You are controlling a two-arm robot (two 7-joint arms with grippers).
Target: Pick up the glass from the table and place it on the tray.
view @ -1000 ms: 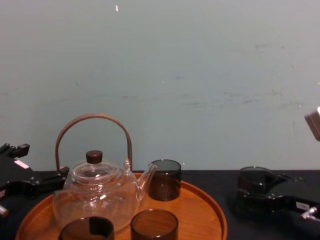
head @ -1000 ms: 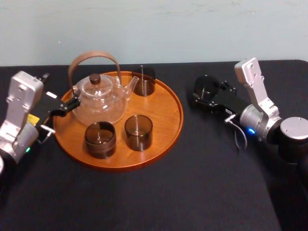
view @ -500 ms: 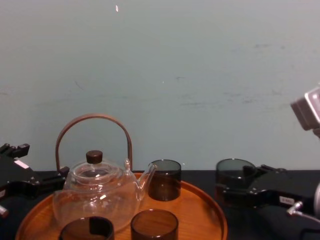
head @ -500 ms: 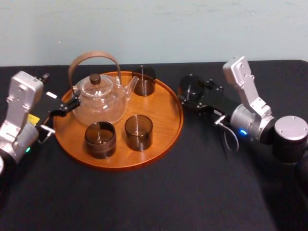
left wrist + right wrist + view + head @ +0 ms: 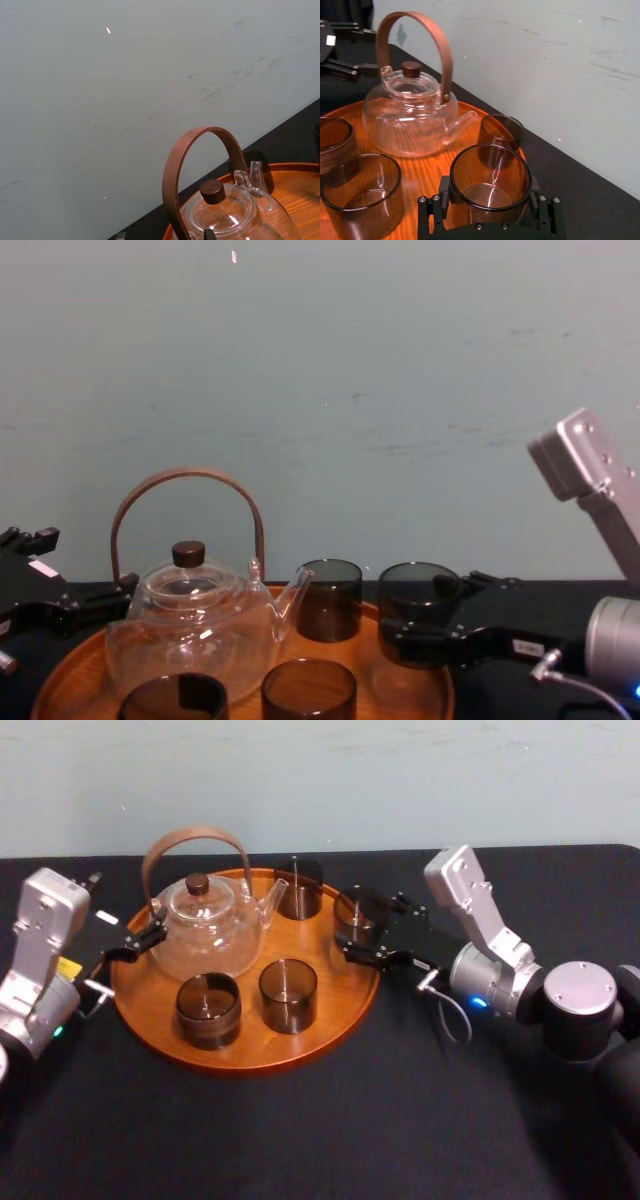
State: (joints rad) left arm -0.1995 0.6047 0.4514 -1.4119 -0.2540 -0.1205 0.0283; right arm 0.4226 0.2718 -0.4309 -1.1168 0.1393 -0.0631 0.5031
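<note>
gripping the glass (image 5: pixel 357 912) from opposite sides, the right gripper (image 5: pixel 362 928) is holding it upright just inside the right rim of the tray (image 5: pixel 250 1063). its jaws are pressing against the glass wall, set no wider than the glass itself. the glass is showing as a short, straight-walled cylinder of smoky, dark-tinted clear material, mouth up, with a thin dark lip and a thicker base. the orange-brown wood is showing through it in the right wrist view. whether its base is touching the wood cannot be told.

on the tray, the rear tumbler (image 5: pixel 299 888) is standing near the held glass toward the back. the teapot (image 5: pixel 205 930) is sitting on the left half, its spout pointing at the rear tumbler. the front-left tumbler (image 5: pixel 208 1010) and the front-middle tumbler (image 5: pixel 288 995) are standing side by side, apart from each other. bare wood is lying between the held glass and the front-middle tumbler and along the tray's right front. the black table (image 5: pixel 300 1140) is stretching wide in front and to the right.

the left gripper (image 5: pixel 130 945) is sitting at the tray's left rim beside the teapot; it is open.
</note>
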